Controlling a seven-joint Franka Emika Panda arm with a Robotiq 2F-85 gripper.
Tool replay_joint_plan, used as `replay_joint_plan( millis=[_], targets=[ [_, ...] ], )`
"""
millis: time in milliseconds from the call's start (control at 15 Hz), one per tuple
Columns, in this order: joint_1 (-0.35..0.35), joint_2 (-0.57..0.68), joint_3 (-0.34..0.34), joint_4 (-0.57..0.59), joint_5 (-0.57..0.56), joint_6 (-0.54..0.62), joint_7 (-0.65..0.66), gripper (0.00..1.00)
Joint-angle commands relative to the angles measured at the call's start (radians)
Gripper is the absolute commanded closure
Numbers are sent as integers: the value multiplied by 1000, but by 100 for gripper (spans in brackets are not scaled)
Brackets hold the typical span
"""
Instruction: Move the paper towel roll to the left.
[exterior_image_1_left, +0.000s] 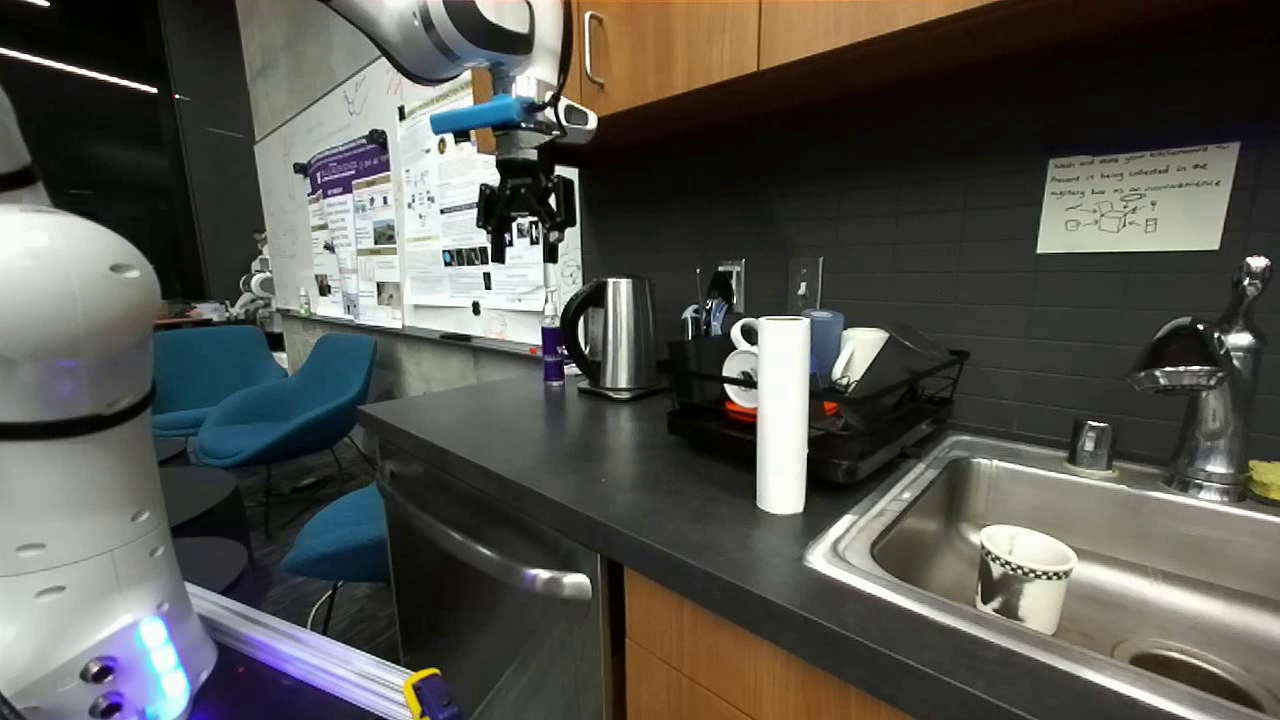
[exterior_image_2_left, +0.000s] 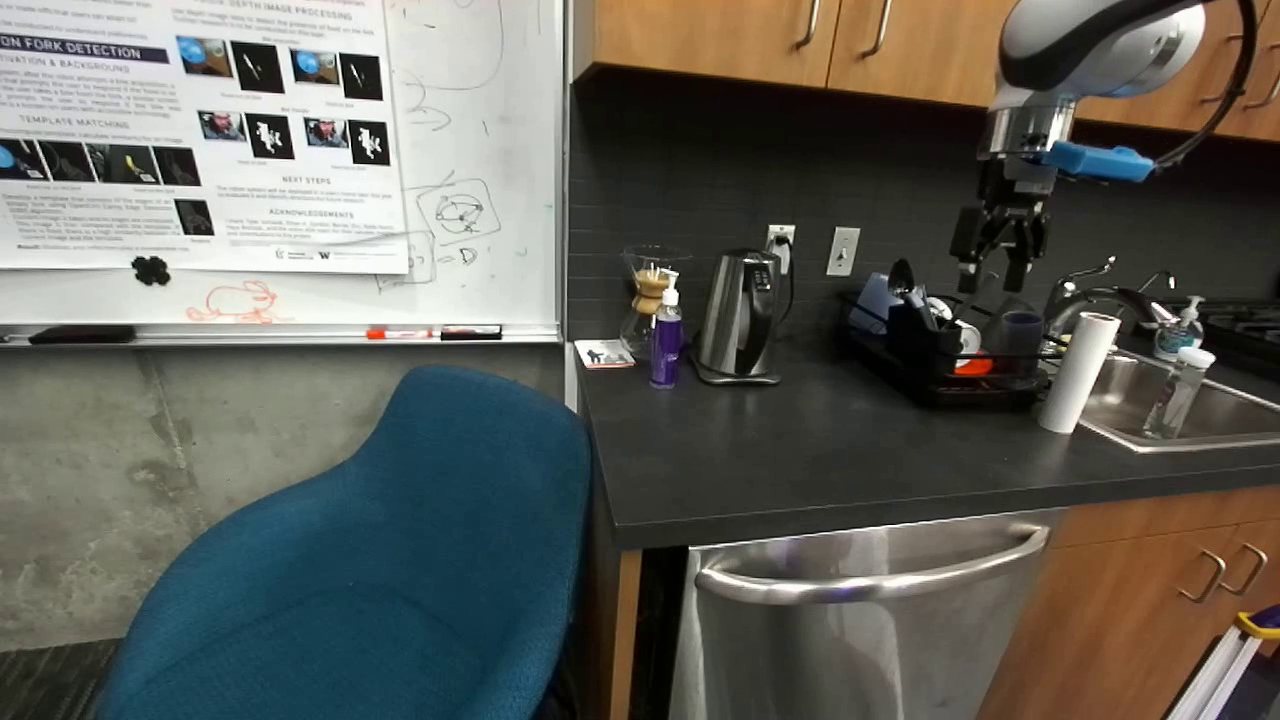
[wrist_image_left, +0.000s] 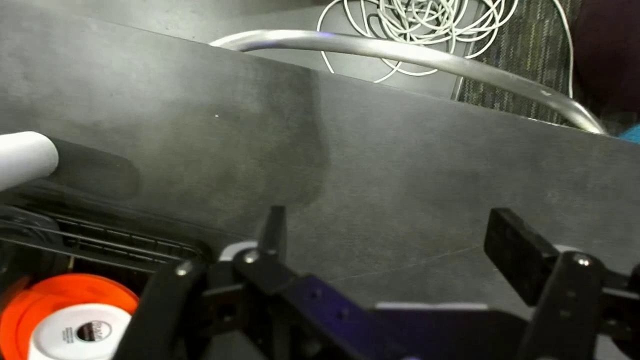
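Observation:
The paper towel roll is a tall white cylinder standing upright on the dark counter, beside the sink and in front of the dish rack, in both exterior views (exterior_image_1_left: 783, 415) (exterior_image_2_left: 1080, 375). Only its end shows at the left edge of the wrist view (wrist_image_left: 25, 157). My gripper is open and empty, held high above the counter, in both exterior views (exterior_image_1_left: 524, 252) (exterior_image_2_left: 992, 280). In the wrist view its two black fingers (wrist_image_left: 387, 225) stand wide apart with only bare counter between them. The gripper is apart from the roll and higher than its top.
A black dish rack (exterior_image_1_left: 900, 425) with cups and an orange item stands behind the roll. A steel sink (exterior_image_1_left: 840, 550) with a cup (exterior_image_1_left: 1025, 578) inside is beside it. A steel kettle (exterior_image_2_left: 735, 320) and a purple bottle (exterior_image_2_left: 667, 340) stand at the counter's far end. Wooden cabinets (exterior_image_1_left: 670, 50) hang above.

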Motion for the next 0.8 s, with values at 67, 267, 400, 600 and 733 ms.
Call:
replay_joint_plan(
  millis=[67,267,400,600,733],
  targets=[
    [-56,-45,-65,-37,-26,15,-57,0],
    [-95,-58,-112,-32,-32,12,-83,0],
    [-117,-60,-140,-25,-32,12,-97,0],
    [-145,-53,-182,-2,-38,4,-132,0],
    [-161,-33,-216,28,-38,-3,-167,0]
  ],
)
